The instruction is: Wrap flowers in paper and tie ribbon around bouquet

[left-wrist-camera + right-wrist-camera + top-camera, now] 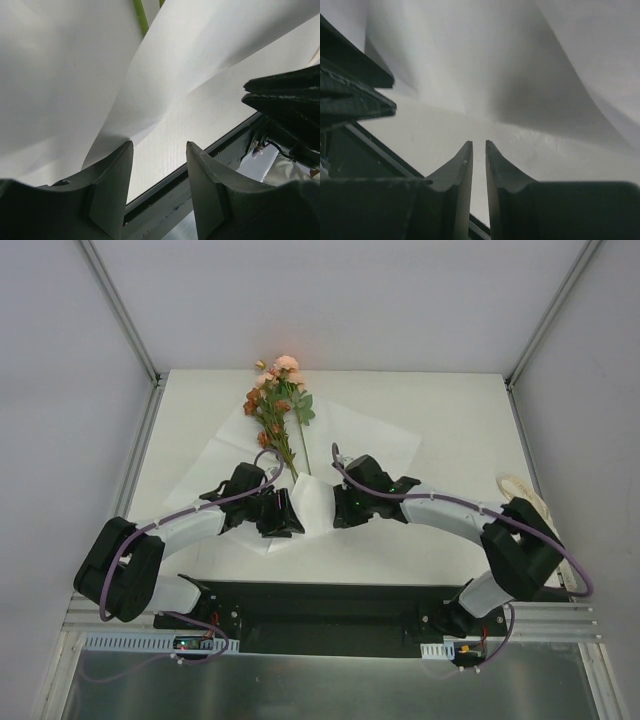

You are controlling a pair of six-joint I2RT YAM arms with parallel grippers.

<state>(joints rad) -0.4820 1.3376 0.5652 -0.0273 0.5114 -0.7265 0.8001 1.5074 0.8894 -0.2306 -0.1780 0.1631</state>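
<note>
Ahead of the left gripper (159, 150) I get only a sliver of the stems (140, 17), cut off by the top edge. Whether the right gripper (479, 145) has paper (470, 60) in its narrow slit, I cannot tell. From above, the stems vanish under the paper between both grippers, and the ribbon (522, 486), well to the right of the right gripper, is half hidden by the elbow

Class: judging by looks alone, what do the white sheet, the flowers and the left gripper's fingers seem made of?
The paper: thin matte paper, perhaps tissue; it bends in soft curves. The flowers: probably artificial, fabric or plastic; too small to confirm. The left gripper's fingers: dark matte moulded plastic, by their smooth rounded edges.
</note>
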